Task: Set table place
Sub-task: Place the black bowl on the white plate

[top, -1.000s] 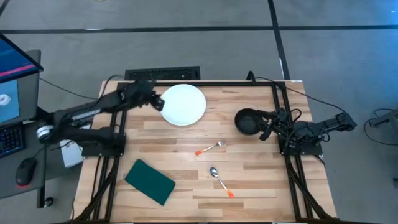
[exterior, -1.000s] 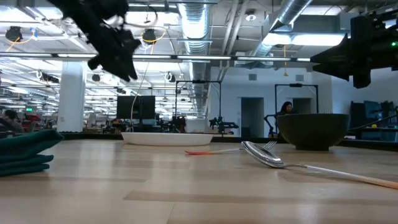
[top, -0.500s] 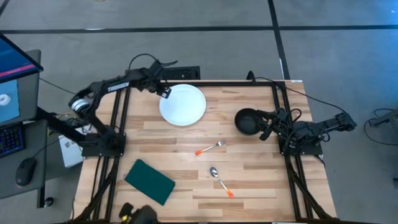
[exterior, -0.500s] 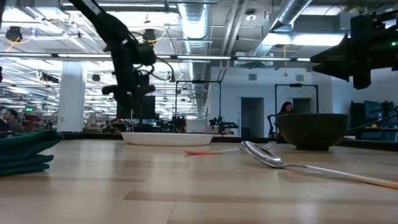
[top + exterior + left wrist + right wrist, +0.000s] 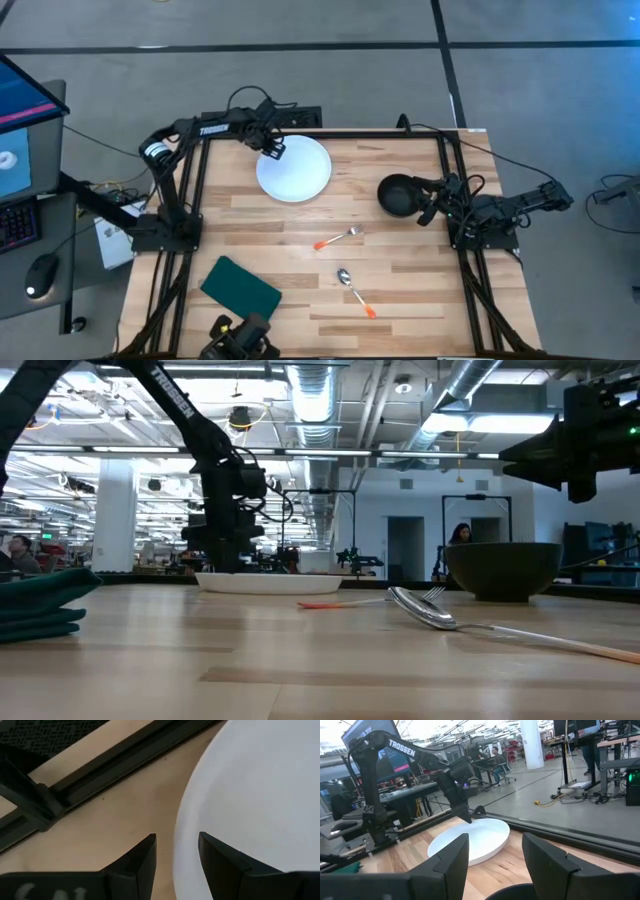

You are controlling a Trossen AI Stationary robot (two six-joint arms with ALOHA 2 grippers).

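Observation:
The round white plate (image 5: pixel 295 168) lies flat on the wooden table (image 5: pixel 400 290) at the far middle. My left gripper (image 5: pixel 272 148) points down at the plate's far-left rim (image 5: pixel 181 820). It is open, with one finger over the plate and one over the bare table outside the rim. I cannot tell whether they touch it. The black bowl (image 5: pixel 398 195) stands at the right. My right gripper (image 5: pixel 432 205) waits open just to the right of the bowl, whose rim (image 5: pixel 512 892) shows below the fingers.
A fork (image 5: pixel 338 238) and a spoon (image 5: pixel 355 290), both orange-handled, lie in the table's middle. A dark green pad (image 5: pixel 240 290) lies at the near left. The black frame rail (image 5: pixel 115 770) runs along the far edge close behind the plate.
My left gripper has swung from high at the plate's left, toward the far edge and the right. It has turned its fingers downward and come down to the plate's far-left rim. The plate has stayed where it was.

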